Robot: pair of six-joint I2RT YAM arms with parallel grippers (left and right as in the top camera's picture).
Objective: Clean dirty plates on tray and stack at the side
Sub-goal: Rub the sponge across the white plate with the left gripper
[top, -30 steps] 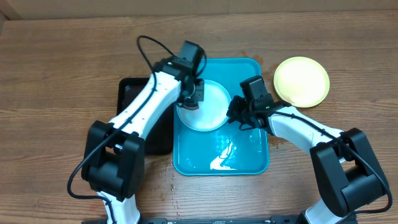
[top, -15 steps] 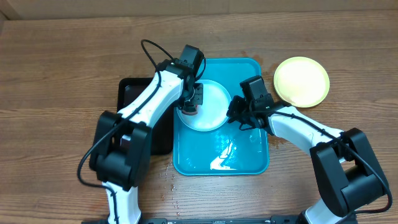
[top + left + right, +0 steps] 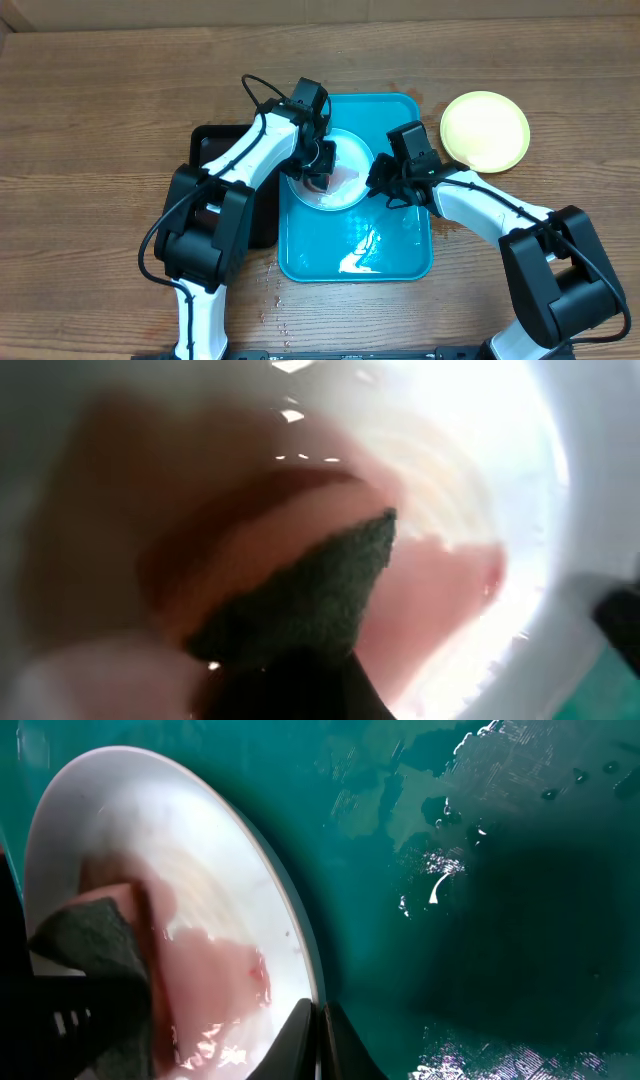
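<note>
A pale white plate (image 3: 345, 165) lies on the teal tray (image 3: 400, 255), its middle covered by a watery pink smear (image 3: 215, 975). My left gripper (image 3: 318, 170) is shut on a dark green sponge (image 3: 310, 595) and presses it onto the left half of the plate (image 3: 460, 430). My right gripper (image 3: 376, 182) is shut on the plate's right rim (image 3: 290, 935), one finger inside and one outside. In the right wrist view the sponge (image 3: 90, 945) shows at the far left. A pale yellow plate (image 3: 485, 130) sits on the table, right of the tray.
A black tray (image 3: 215, 190) lies against the teal tray's left side, under my left arm. Water pools on the teal tray's floor (image 3: 500, 920) in front of the plate. The wooden table (image 3: 100, 150) extends on all sides.
My left gripper has slid the sponge down and right across the plate, and a pink smear now spreads over its middle. The right gripper has held still on the rim.
</note>
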